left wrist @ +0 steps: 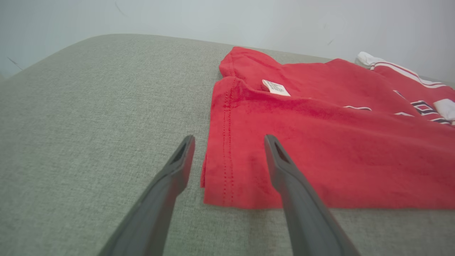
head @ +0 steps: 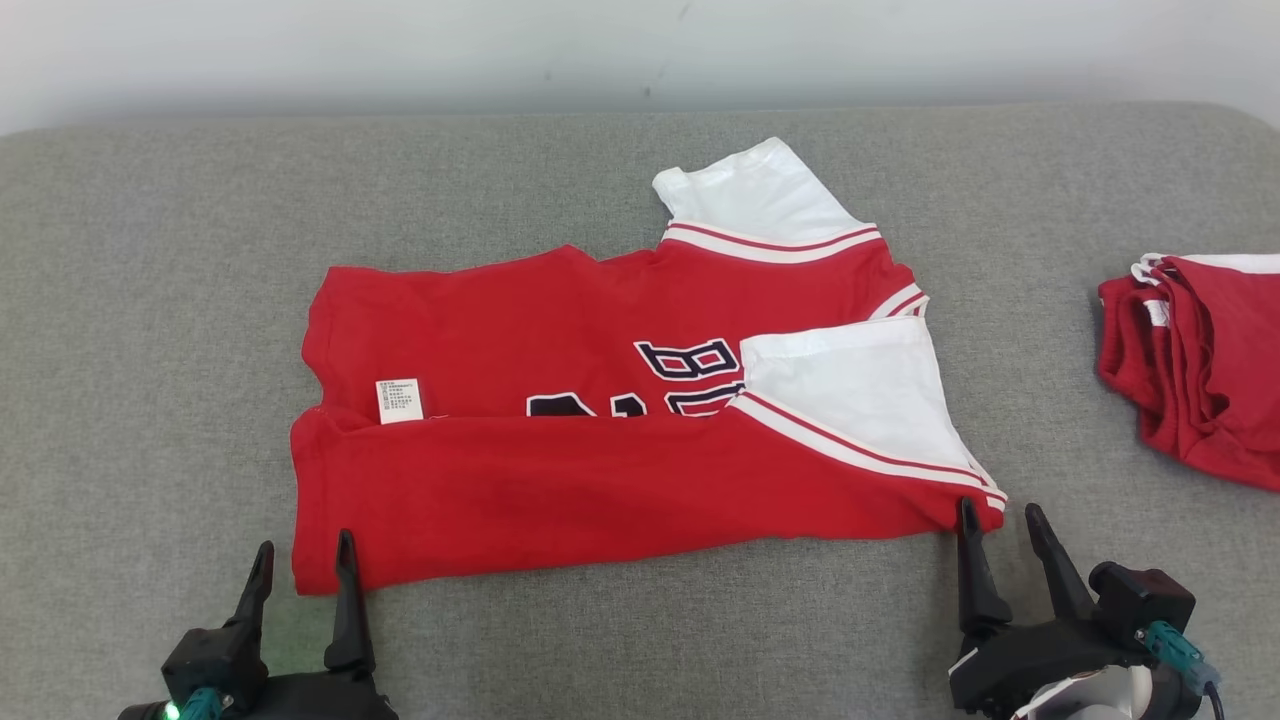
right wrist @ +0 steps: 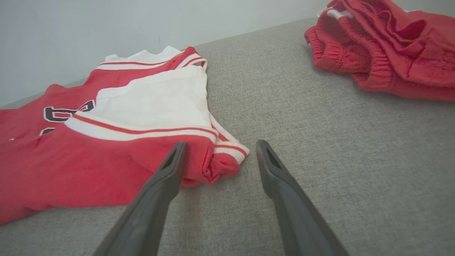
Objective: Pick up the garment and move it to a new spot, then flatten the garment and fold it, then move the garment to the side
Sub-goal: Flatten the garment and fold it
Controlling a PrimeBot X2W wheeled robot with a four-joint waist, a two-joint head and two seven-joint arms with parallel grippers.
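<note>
Red knit jersey (head: pixel 620 440), soft and matte with white sleeves and striped trim, lies near the middle of the grey woven upholstered pad (head: pixel 150 300). Its near long edge is folded up over the black lettering, with the care label (head: pixel 398 400) showing. My left gripper (head: pixel 305 542) and right gripper (head: pixel 998 505) sit spread and empty at the fold's two near corners, probably because those corners steer the flap. Another red garment (head: pixel 1190 360) lies bunched at the pad's right edge.
</note>
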